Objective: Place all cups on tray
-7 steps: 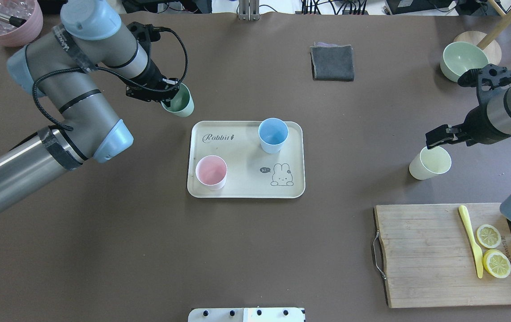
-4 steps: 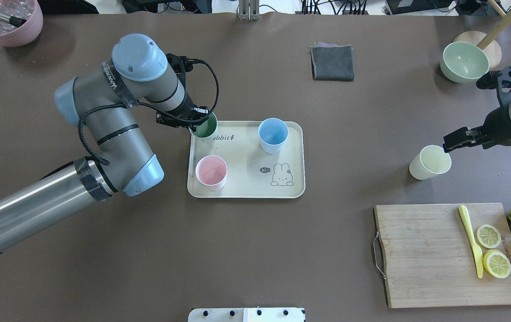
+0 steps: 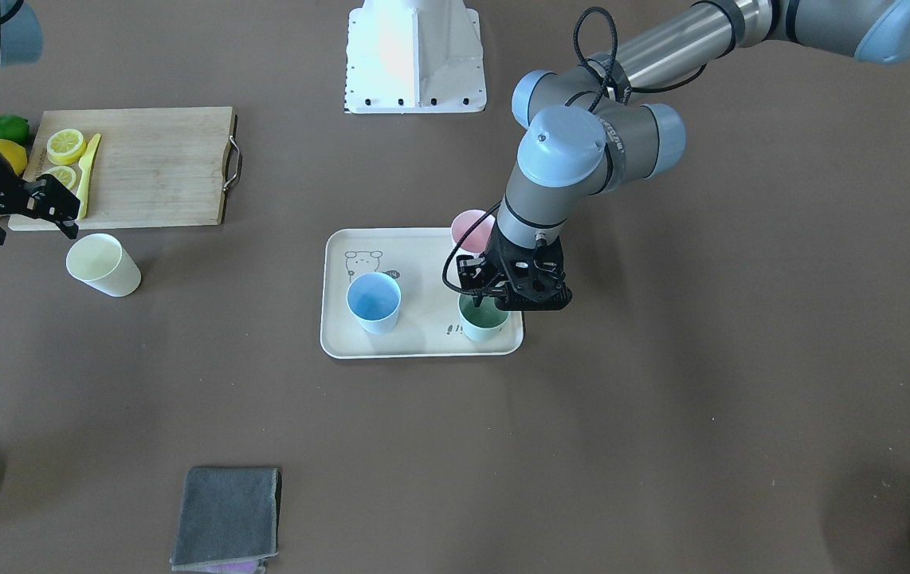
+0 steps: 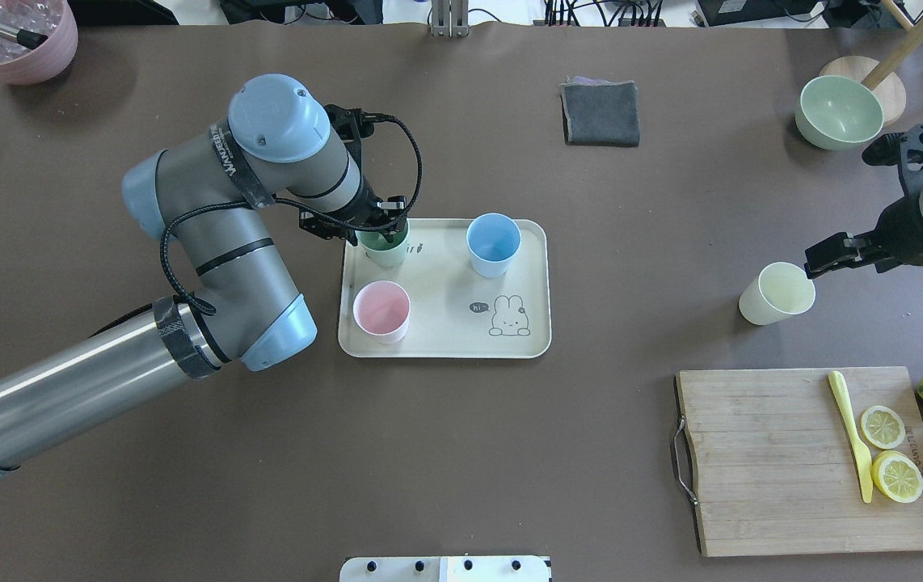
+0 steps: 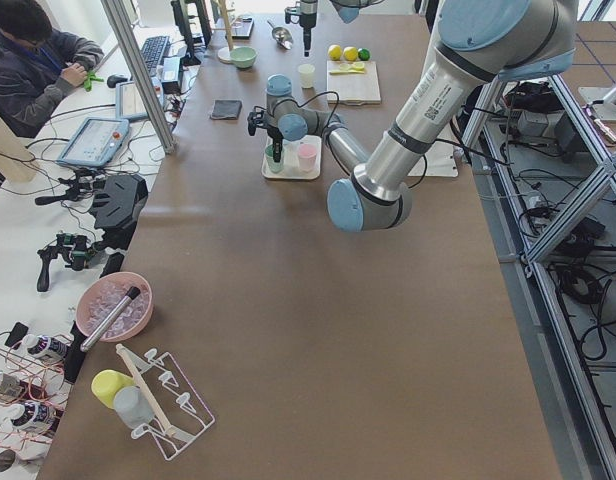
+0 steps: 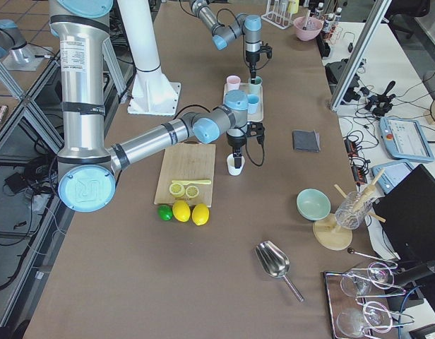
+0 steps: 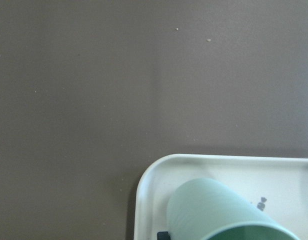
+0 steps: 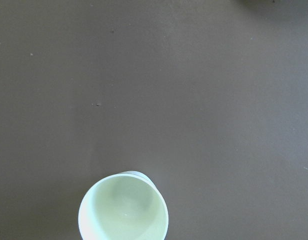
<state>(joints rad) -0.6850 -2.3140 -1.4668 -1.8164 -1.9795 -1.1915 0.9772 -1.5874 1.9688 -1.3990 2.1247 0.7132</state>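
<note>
Three cups are on or just over the tray [image 4: 445,327], which lies in the middle of the tabletop [image 4: 461,453]. The blue cup [image 4: 493,242] is on the side of the tray toward the far edge of the tabletop. The pink cup [image 4: 381,311] is on the side toward the near edge and the left edge. Both stand up straight and are well apart.

The green cup [image 3: 484,323] is at the tray's corner that points to the far left corner of the tabletop. The left end effector [image 4: 381,232] comes down from above and is opening at its rim. I cannot tell if the cup's bottom touches the tray.

The yellow cup [image 4: 777,293] is not on the tray. It stands on the bare tabletop, well away from the tray, toward the right edge. The right end effector [image 4: 821,255] hangs just beside its rim with its fingers apart.

A wooden cutting board [image 4: 760,461] with lemon slices [image 4: 882,427] lies near the near right corner. A gray cloth [image 4: 600,113] lies near the far edge.
</note>
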